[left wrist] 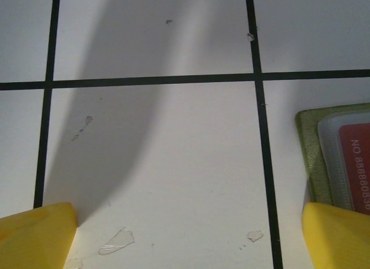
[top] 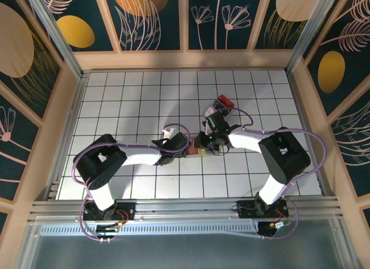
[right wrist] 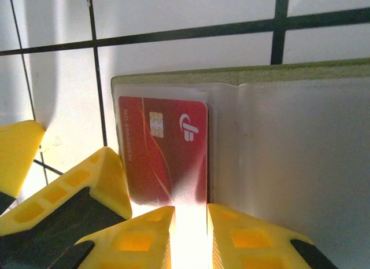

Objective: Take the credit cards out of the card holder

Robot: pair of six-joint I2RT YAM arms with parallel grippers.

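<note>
Two arms reach inward over the white gridded table (top: 144,89) in the top view. Their wrists meet near its middle, where the card holder (top: 198,153) shows as a small pale sliver between the left gripper (top: 180,147) and the right gripper (top: 205,146); the jaws cannot be read from up here. From the left wrist, the left gripper (left wrist: 186,223) stands wide open, nothing between its yellow fingertips (left wrist: 34,231). The card holder (left wrist: 306,153) lies at the right edge, green rim on the table, with a red card (left wrist: 355,165) under a clear sleeve (left wrist: 329,142); the right-hand fingertip sits at its near corner. From the right wrist, the card holder (right wrist: 300,165) lies open, pale inside, with the red card (right wrist: 162,147) in its left pocket. The right gripper (right wrist: 191,217) has its yellow fingers (right wrist: 139,243) close together, a narrow glare-washed gap at the card's lower right corner. Whether they pinch card or sleeve, I cannot tell.
</note>
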